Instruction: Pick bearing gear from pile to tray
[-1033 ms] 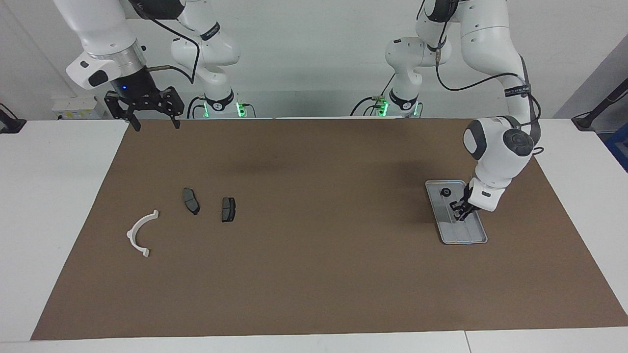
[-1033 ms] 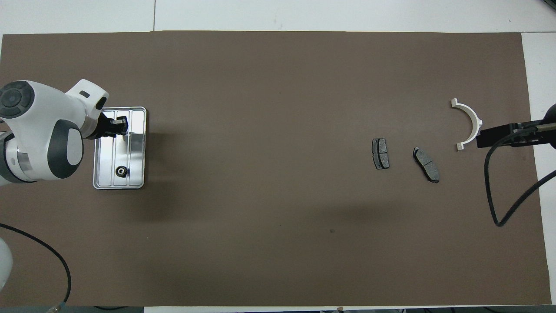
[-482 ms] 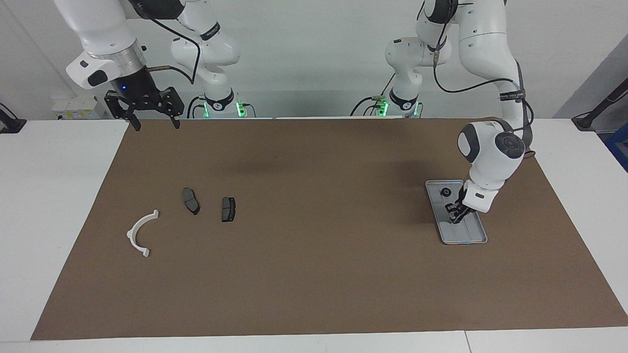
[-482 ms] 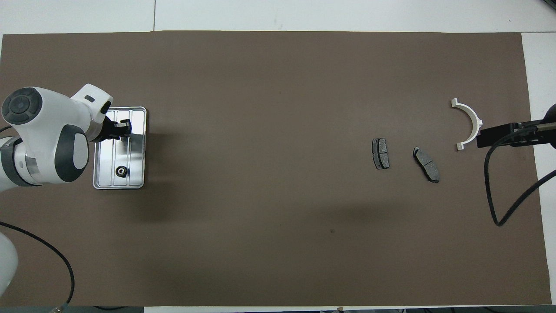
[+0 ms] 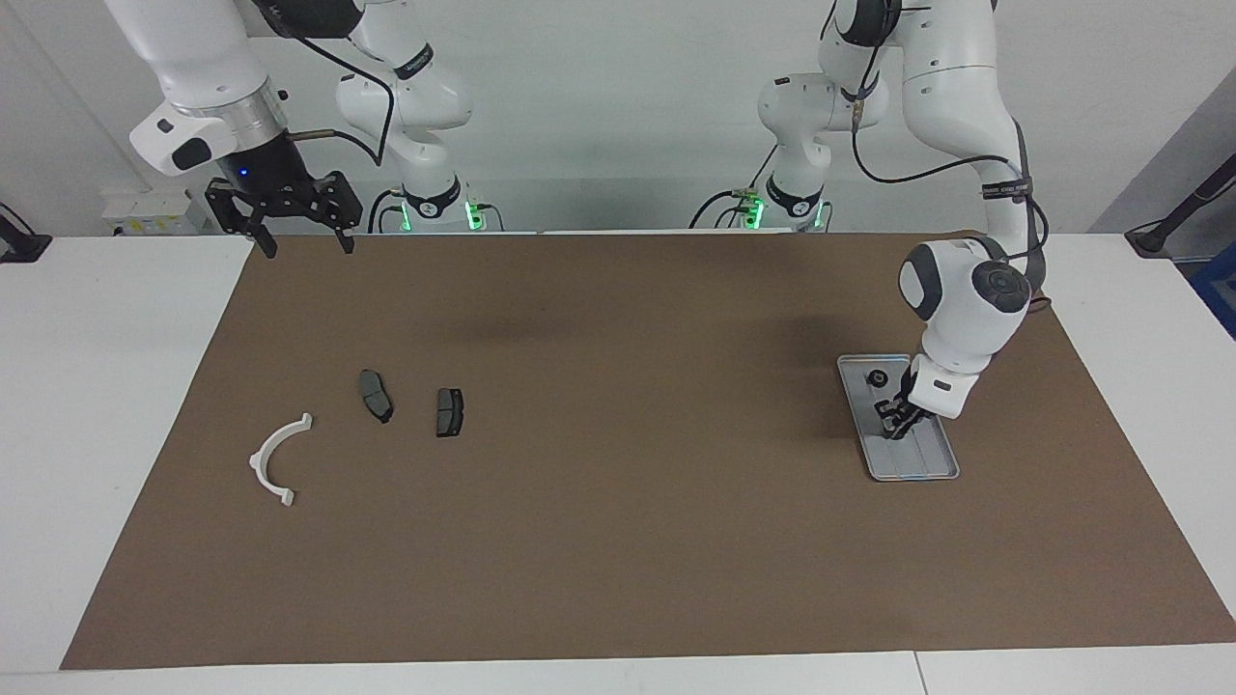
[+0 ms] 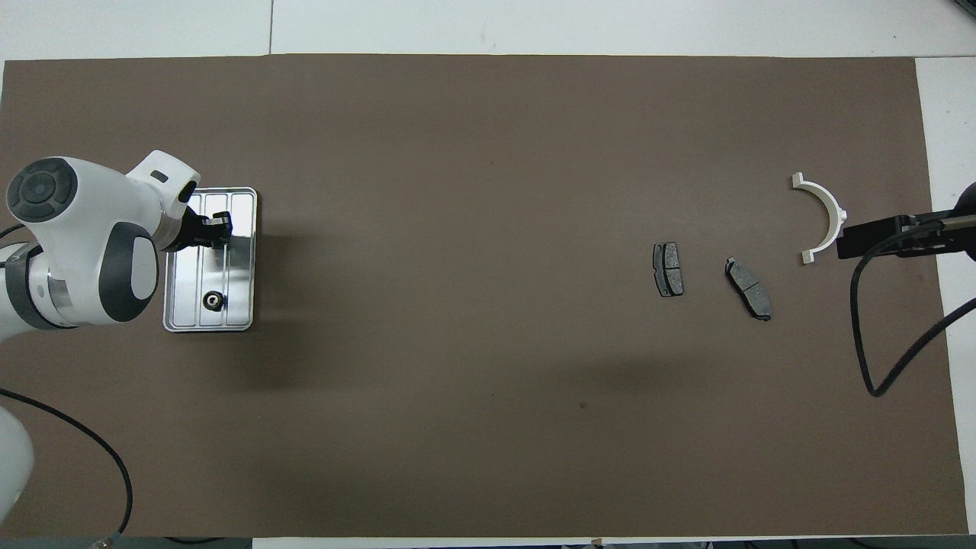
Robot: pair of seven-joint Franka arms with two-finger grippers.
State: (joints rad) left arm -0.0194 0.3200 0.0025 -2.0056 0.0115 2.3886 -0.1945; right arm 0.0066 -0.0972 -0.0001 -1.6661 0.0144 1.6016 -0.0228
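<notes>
Your left claw (image 5: pixel 893 422) is pressed together low over the tray (image 5: pixel 935 466), where one bearing gear (image 5: pixel 877 377) already lies. Whether it pinches another, you cannot tell. Your right claw (image 5: pixel 301 241) waits spread above the bench; only brake pads (image 5: pixel 376 395) and a white half-ring (image 5: pixel 275 459) remain in the pile.

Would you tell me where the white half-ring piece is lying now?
The white half-ring lies on the brown mat at the right arm's end, beside two brake pads and slightly farther from the robots.

Silver tray (image 6: pixel 242 259) — brown mat (image 6: pixel 488 381), seemingly dark-grey pads (image 6: pixel 668 269).
</notes>
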